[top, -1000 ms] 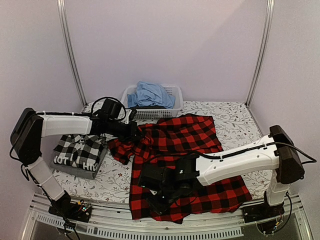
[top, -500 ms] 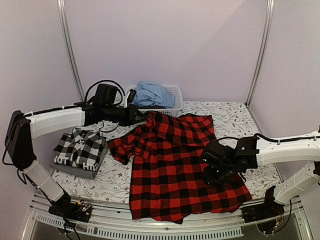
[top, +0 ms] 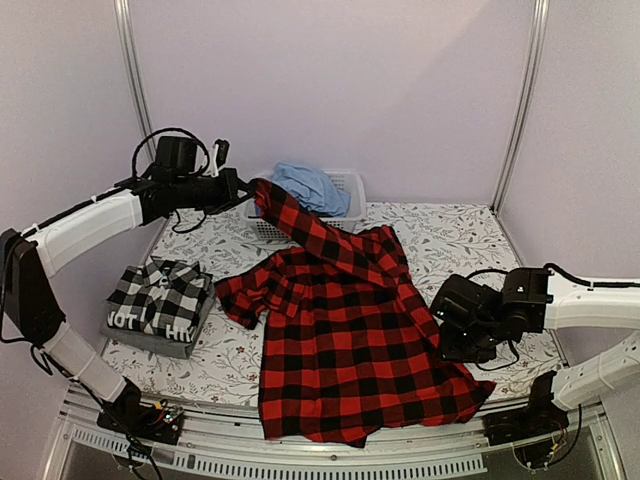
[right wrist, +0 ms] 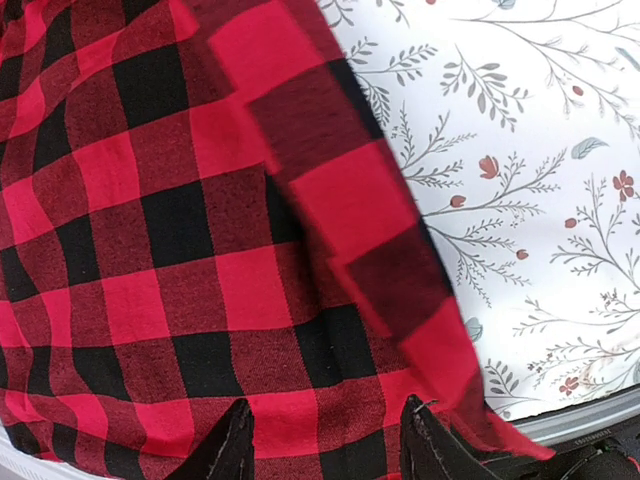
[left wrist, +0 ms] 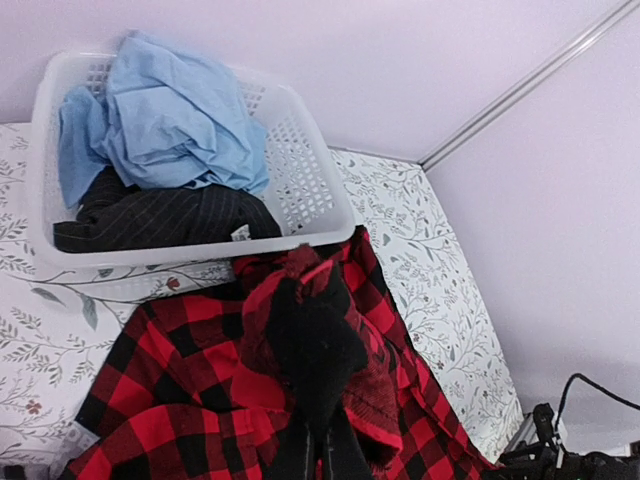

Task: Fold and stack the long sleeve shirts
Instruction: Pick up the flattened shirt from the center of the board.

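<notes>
The red-and-black check flannel shirt (top: 340, 340) lies spread over the middle of the table, its far part pulled up into a strip towards the basket. My left gripper (top: 248, 190) is shut on that raised cloth, which bunches over its fingers (left wrist: 318, 455) in the left wrist view. My right gripper (top: 452, 322) hovers open just above the flannel's right edge (right wrist: 360, 200), with nothing between its fingertips (right wrist: 232, 448). At the left sits a folded black-and-white check shirt (top: 160, 297) on top of a dark grey white-lettered one (top: 150, 337).
A white basket (top: 350, 185) at the back holds a light blue cloth (top: 305, 186) and a dark striped cloth (left wrist: 160, 215). The floral tablecloth (top: 460, 235) shows to the right of the flannel. Metal posts (top: 135, 90) stand at the back corners.
My left gripper has lifted the flannel's far part up and back-left, towards the basket. My right arm has swung from the front middle out to the shirt's right edge.
</notes>
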Motion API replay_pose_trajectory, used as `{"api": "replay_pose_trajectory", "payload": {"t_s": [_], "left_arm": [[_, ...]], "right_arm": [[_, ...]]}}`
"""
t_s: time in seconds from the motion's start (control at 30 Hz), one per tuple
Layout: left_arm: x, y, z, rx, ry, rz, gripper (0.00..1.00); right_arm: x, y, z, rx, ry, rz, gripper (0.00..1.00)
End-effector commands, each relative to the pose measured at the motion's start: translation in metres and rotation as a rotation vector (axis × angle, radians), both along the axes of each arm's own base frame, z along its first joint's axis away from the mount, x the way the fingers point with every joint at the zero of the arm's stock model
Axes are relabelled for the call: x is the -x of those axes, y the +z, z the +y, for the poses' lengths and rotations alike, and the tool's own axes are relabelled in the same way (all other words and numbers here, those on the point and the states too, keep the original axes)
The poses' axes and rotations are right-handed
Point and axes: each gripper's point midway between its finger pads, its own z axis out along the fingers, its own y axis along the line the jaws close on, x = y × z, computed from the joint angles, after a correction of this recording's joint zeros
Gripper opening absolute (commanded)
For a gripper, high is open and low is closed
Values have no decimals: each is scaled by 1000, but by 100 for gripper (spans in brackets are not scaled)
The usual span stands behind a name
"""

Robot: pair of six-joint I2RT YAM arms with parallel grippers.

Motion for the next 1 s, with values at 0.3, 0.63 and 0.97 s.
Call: {"api": "replay_pose_trajectory", "payload": {"t_s": [0.3, 0.63, 0.97], "left_arm": [[-27, -6, 48, -31, 82, 30, 0], [-29, -8, 46, -23, 69, 38, 0], [-30, -6, 43, -16, 50, 38, 0]], "right_arm": [[6, -13, -4, 131, 116, 71, 49], [60, -26, -19, 231, 176, 208, 45], [80, -38, -36, 331, 171, 268, 45]]}}
